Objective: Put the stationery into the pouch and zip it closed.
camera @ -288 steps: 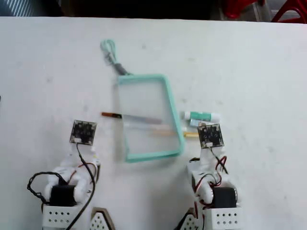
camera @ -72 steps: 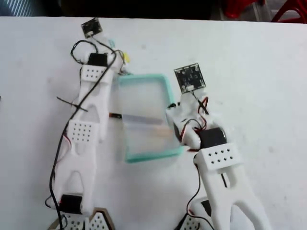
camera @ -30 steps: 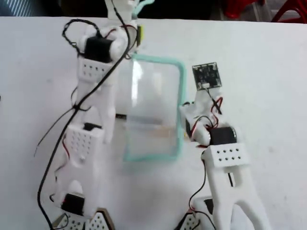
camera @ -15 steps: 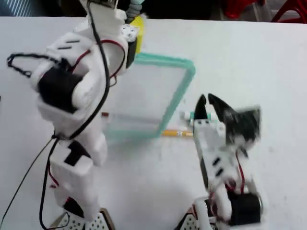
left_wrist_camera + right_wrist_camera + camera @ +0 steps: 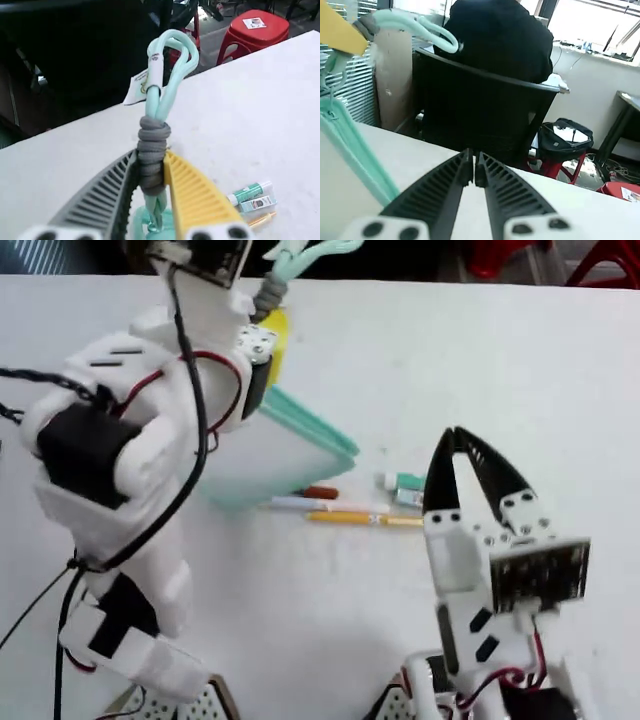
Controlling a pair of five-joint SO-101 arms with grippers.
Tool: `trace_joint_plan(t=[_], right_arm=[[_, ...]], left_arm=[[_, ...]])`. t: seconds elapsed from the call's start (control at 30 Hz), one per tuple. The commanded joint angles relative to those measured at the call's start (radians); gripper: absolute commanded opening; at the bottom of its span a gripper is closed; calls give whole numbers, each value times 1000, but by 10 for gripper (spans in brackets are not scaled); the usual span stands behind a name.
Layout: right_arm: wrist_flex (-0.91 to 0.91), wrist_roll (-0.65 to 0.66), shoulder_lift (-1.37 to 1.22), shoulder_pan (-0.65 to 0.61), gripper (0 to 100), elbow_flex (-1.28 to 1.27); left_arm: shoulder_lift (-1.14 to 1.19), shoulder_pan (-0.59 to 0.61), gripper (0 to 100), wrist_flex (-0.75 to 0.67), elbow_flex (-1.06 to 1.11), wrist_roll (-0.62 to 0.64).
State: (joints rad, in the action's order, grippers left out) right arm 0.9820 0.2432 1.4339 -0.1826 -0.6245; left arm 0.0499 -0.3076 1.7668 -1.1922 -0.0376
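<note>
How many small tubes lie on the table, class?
2: a green-and-white tube and a shorter teal-labelled tube, side by side near the pencil; the pouch could hide others.

The hanging pouch overhangs one end of the pens, with bare desk open on their far side.

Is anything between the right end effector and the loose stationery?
Nothing visible does. The shut right end effector hovers near the green-and-white glue stick and yellow pencil; the clear mint-edged pouch, held by its cord in the left end effector, is on their other side.
</note>
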Motion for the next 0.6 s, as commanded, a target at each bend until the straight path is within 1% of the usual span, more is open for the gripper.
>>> trace_joint_plan(t=[0.0, 0.1, 0.2, 0.27, 0.4, 0.57], right_arm=[[162, -11, -268, -5, 18, 379], [383, -11, -449, -85, 21, 710], [572, -5, -615, -174, 22, 990], [657, -9, -722, -213, 22, 1128], [723, -17, -889, -231, 22, 1306], [711, -157, -990, -236, 21, 1396]], left_arm=[[-90, -22, 22, -140, 34, -15], [-108, -24, 22, -133, 38, -35], [-113, -18, 22, -66, 38, -48], [-114, -24, 22, -8, 34, -48], [-116, -18, 22, 18, 55, -34], [-114, -24, 22, 15, 127, -40]])
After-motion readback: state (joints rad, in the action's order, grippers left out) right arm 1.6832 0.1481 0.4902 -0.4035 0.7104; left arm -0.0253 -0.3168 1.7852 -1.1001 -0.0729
